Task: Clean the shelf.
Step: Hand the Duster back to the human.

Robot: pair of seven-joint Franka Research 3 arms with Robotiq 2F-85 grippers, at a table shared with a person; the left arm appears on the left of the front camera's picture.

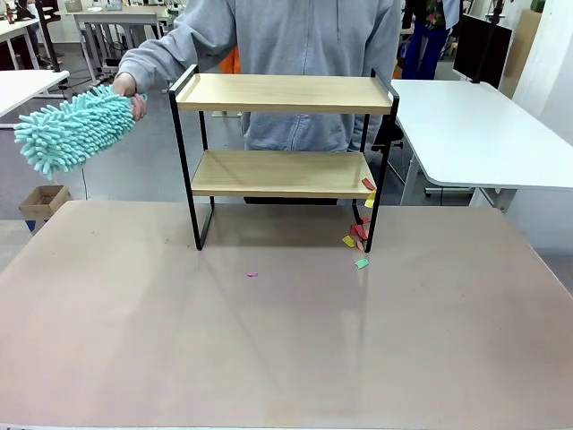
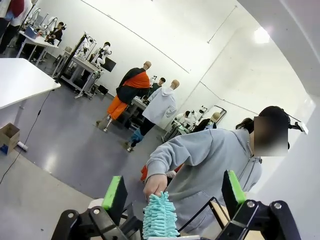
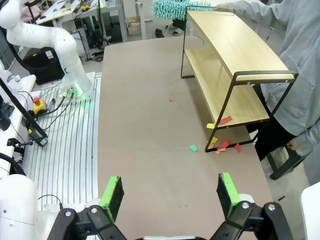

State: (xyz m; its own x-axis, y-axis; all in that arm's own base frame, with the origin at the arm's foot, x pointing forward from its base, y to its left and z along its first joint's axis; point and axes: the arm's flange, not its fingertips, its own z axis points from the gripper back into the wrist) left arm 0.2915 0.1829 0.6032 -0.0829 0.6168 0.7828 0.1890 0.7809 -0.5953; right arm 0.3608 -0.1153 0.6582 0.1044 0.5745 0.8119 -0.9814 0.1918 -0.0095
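Both grippers hang with their green-padded fingers spread wide and nothing between them: the left gripper (image 2: 172,192) is raised and faces the person across the room, and the right gripper (image 3: 170,192) looks down over the near part of the table.

Largest in the scene is the beige table (image 1: 269,349), whose top is mostly bare. At its far edge stands the shelf (image 1: 285,152), a two-tier rack with two light wood boards in a thin black metal frame, upright on its legs. Its upper board (image 1: 282,92) carries nothing. Its lower board (image 1: 277,173) is bare except at its right end in the front view, where a red scrap and a yellow scrap (image 1: 369,192) sit at the edge beside the frame post.

Behind the shelf stands a person in a grey hooded top (image 1: 295,54). One hand (image 1: 125,85), out to the robot's left of the shelf, holds a fluffy turquoise microfibre duster (image 1: 72,130) in the air, beside the upper board and not touching it.

On the table by the shelf's right front leg lies a small heap of paper scraps (image 1: 356,235), red, yellow and orange, with a green scrap (image 1: 362,263) just in front of them. A single pink scrap (image 1: 252,274) lies apart, nearer the middle of the table.
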